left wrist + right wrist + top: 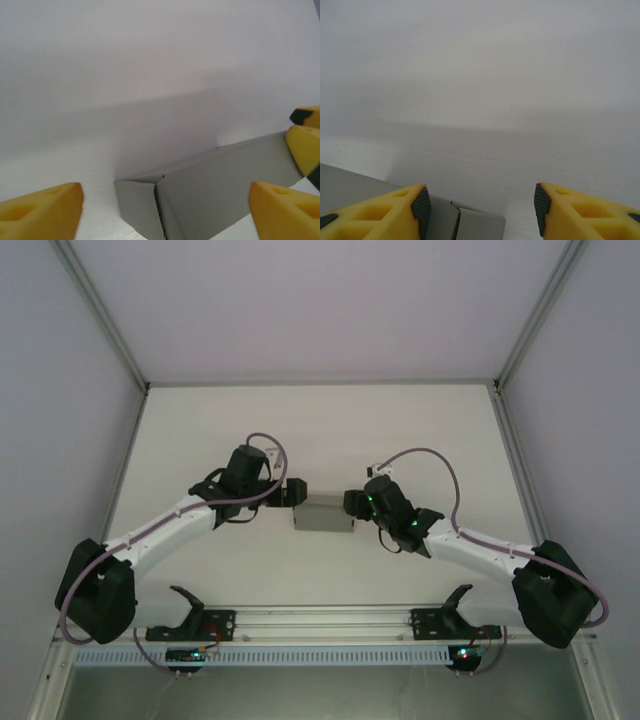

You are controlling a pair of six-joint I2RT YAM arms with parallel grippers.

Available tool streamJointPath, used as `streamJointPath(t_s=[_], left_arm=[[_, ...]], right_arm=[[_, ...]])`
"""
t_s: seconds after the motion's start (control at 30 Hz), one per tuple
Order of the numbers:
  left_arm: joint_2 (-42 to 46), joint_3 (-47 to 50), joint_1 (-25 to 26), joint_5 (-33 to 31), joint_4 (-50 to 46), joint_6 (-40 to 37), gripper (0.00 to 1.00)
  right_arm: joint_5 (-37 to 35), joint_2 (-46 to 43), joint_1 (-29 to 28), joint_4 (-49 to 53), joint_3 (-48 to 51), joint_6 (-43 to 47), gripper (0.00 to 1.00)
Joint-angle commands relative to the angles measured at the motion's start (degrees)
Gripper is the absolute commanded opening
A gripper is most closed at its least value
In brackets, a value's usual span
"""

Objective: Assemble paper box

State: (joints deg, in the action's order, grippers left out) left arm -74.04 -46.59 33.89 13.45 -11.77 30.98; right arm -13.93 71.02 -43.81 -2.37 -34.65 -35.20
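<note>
Paper box [322, 514] sits on the surface [320, 430] at centre of the top view, between both arms. Left fingers [293, 490] stand wide apart, straddling the box's near corner at lower centre of the left wrist view and gripping nothing. Right fingers [352, 503] are parted too. The box end lies just beside one pad [421, 206] at lower left, unclamped. My worry: with no firm hold on either side, one arm's push could slide or skew the thin card, or crease a wall. Box interior is hidden; I can't tell if anything is inside
</note>
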Motion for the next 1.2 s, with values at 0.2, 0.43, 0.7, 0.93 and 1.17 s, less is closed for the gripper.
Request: streamJointPath(t_s=[0.2,0.43,0.7,0.93,1.17], left_arm=[[-4.23,9.82,-2.91,9.92,11.3,7.06,0.61],[-5.37,17.82,-3.64,10.54,17.17,12.72,0.33],[-5.33,21.66,-3.6,9.75,18.68,14.55,0.15],[-7.71,21.07,-3.6,11.33,19.48,13.93,0.03],[-6.69,19.16,-3.64,11.51,17.38,12.88,0.11]], right_arm=[[5.8,2.72,-0.42,6.56,6.77,1.1,0.59],[8.92,2.19,-0.35,2.66,12.31,0.63,0.57],[10.42,2.06,-2.39,-7.65,19.22,1.29,0.38],[6.72,2.8,-3.43,-13.09,21.36,3.9,0.26],[7.12,2.43,-3.65,-13.86,20.3,6.84,0.29]])
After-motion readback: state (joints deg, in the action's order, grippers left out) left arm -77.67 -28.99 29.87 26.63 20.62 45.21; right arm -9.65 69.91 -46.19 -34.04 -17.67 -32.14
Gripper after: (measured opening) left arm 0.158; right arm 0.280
